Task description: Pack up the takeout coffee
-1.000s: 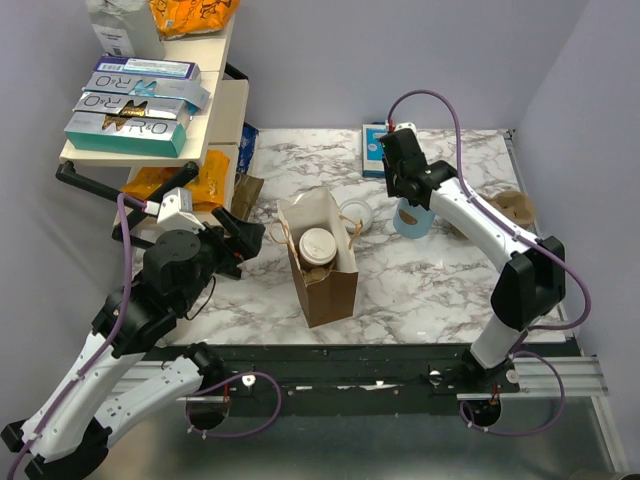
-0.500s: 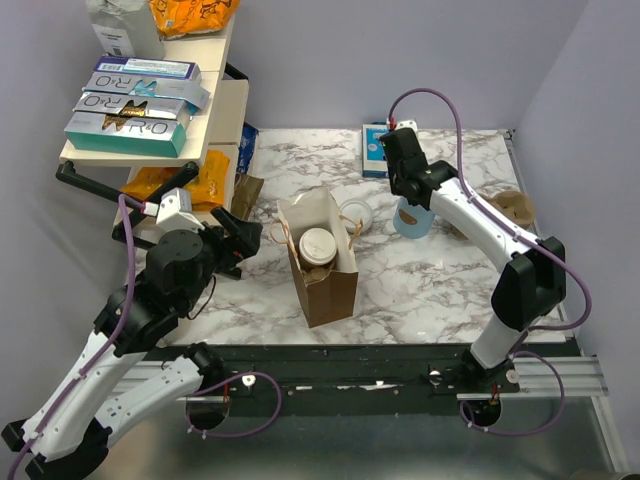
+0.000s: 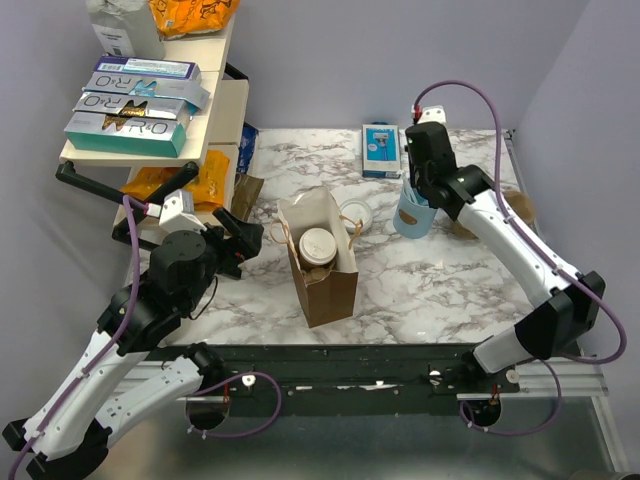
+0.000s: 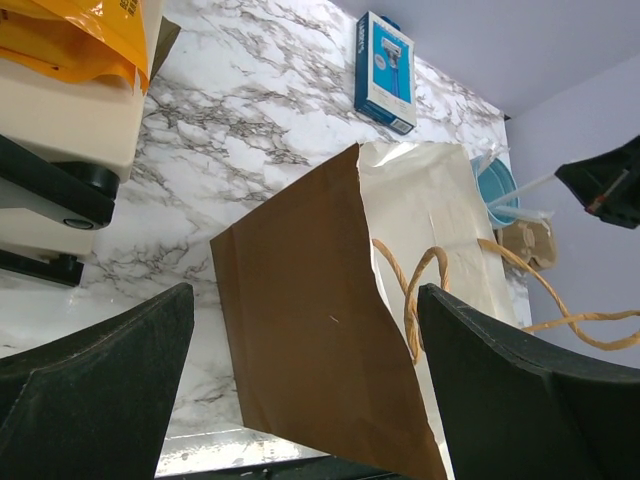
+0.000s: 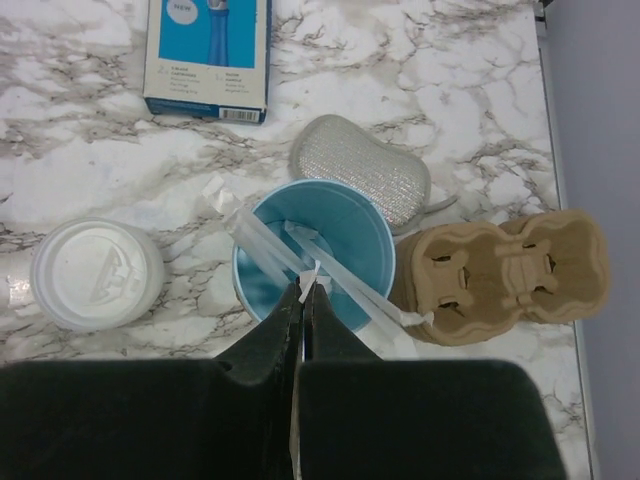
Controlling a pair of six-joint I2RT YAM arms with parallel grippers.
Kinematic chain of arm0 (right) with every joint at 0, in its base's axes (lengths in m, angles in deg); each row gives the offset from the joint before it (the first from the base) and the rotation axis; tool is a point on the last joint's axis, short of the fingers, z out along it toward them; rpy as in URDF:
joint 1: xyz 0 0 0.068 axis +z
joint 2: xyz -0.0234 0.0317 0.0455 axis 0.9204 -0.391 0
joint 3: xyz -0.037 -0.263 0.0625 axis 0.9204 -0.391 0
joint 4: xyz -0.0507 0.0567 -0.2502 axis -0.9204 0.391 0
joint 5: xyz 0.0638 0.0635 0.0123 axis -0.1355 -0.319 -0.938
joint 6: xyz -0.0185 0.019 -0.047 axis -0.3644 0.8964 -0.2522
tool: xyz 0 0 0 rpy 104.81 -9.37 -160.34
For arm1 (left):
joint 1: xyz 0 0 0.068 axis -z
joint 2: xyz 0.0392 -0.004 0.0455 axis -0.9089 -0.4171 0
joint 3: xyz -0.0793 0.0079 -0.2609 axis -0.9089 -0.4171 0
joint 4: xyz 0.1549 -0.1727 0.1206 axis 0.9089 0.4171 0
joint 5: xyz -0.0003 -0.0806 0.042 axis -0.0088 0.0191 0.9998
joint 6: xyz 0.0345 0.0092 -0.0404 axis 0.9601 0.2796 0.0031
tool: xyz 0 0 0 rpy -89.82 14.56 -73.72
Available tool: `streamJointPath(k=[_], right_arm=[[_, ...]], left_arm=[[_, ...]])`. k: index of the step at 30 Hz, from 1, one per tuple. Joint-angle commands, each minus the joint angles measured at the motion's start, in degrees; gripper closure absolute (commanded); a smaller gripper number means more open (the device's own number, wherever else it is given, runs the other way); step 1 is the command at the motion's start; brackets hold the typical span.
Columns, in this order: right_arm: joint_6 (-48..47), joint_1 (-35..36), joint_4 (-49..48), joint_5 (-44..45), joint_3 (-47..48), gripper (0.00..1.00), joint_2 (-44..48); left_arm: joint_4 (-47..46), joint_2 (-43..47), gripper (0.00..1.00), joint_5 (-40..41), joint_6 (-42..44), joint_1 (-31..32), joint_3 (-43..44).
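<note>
The takeout coffee cup (image 3: pixel 317 245), round pale lid on top, stands inside the open brown paper bag (image 3: pixel 322 270) at mid-table. A second round white lid (image 3: pixel 355 213) lies on the table right of the bag; it also shows in the right wrist view (image 5: pixel 95 275). My right gripper (image 3: pixel 413 195) hovers over the light-blue mug (image 3: pixel 412 220), shut (image 5: pixel 303 288) on the paper tip of a wrapped straw above the mug (image 5: pixel 340 235). My left gripper (image 3: pixel 245 238) is open and empty just left of the bag, whose brown side (image 4: pixel 300 320) shows between its fingers (image 4: pixel 305 300).
Two more wrapped straws (image 5: pixel 350 285) lean in the mug. A brown pulp cup carrier (image 5: pixel 505 275) and a grey sponge (image 5: pixel 365 175) lie right of it. A blue razor box (image 3: pixel 381 150) lies at the back. A shelf with boxes (image 3: pixel 140 110) stands at the left.
My right arm has swung right and back, uncovering the razor box, and its gripper now sits over the mug. The left arm, bag and cup have not moved.
</note>
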Motion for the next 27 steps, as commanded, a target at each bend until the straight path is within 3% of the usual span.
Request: streamJointPath(k=[1,6,12,18,22,24,27], right_arm=[[-2.3,-0.2,1.2,3.9,1.0,0.94,4.8],[-4.0,-0.2,2.8,-1.8,7.4,0.94,13.2],[-3.5,-0.2,-0.9,-21.5,7.3,0.93,24.3],[2.4,-0.2,-6.1,-53.3,6.8,0.93,31.3],[9.2,0.4,-7.0,-76.7,8.3,0.93,28.5],[8.8,2.5,-6.2,-78.0,9.0,0.93,26.0],[4.1,9.5,0.0,-69.2,11.0,0.93,22.9]], left_arm=[[-1.3,0.2,0.01,1.0,-0.3,0.3,0.0],[-1.4,-0.2,0.01,0.0,0.3,0.2,0.0],[-1.5,0.1,0.01,-1.0,0.0,0.2,-0.3],[-0.2,0.3,0.01,-0.9,-0.4,0.2,-0.7],[0.1,1.0,0.01,-1.0,-1.0,0.3,-1.9],[0.5,1.0,0.01,-1.0,-1.3,0.2,-2.1],[0.9,0.8,0.01,-1.3,-1.3,0.3,-1.9]])
